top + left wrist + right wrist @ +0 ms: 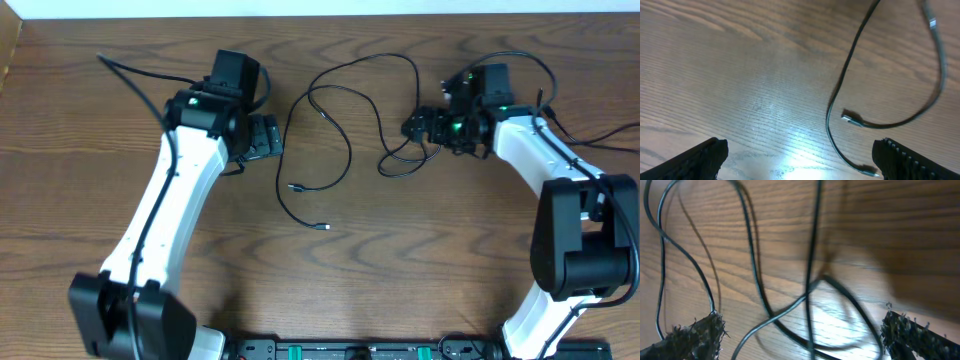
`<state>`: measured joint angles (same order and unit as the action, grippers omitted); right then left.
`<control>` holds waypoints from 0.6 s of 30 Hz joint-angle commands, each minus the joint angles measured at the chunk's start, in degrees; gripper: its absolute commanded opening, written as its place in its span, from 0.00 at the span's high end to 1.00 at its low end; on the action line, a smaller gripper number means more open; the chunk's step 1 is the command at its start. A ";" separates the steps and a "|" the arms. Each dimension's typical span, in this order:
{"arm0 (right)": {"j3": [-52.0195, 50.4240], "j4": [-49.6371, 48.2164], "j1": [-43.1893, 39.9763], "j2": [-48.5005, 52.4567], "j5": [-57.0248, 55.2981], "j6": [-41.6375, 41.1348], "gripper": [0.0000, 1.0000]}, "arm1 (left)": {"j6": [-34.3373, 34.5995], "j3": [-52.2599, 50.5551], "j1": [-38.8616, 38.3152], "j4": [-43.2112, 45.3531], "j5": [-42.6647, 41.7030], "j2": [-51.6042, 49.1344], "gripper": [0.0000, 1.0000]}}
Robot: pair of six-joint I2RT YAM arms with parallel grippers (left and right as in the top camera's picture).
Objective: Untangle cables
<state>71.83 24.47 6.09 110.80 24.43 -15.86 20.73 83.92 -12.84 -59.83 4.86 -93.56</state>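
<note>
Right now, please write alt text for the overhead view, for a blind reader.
Thin black cables lie in loose loops on a wooden table between two robot arms. Both the left gripper and right gripper are open.

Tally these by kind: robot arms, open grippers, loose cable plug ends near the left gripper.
Robot arms: 2 (left arm, right arm)
Open grippers: 2 (left gripper, right gripper)
Loose plug ends: 2 (upper plug end, lower plug end)
Total: 6
</note>
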 commanded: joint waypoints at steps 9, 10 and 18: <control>-0.33 -0.09 4.48 -0.87 -4.83 0.72 0.01 | -0.26 0.66 0.24 -0.31 -3.37 -9.44 0.03; -0.33 -0.07 4.63 -0.87 -4.83 0.70 0.01 | -0.26 0.66 0.24 -0.26 -3.37 -10.10 0.03; -0.33 -0.04 4.87 -0.87 -4.83 0.72 0.01 | -0.02 0.66 0.24 0.33 -3.43 -14.43 0.03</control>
<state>71.83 24.43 10.61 110.80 20.01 -15.86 20.75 83.92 -12.84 -59.51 1.63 -106.63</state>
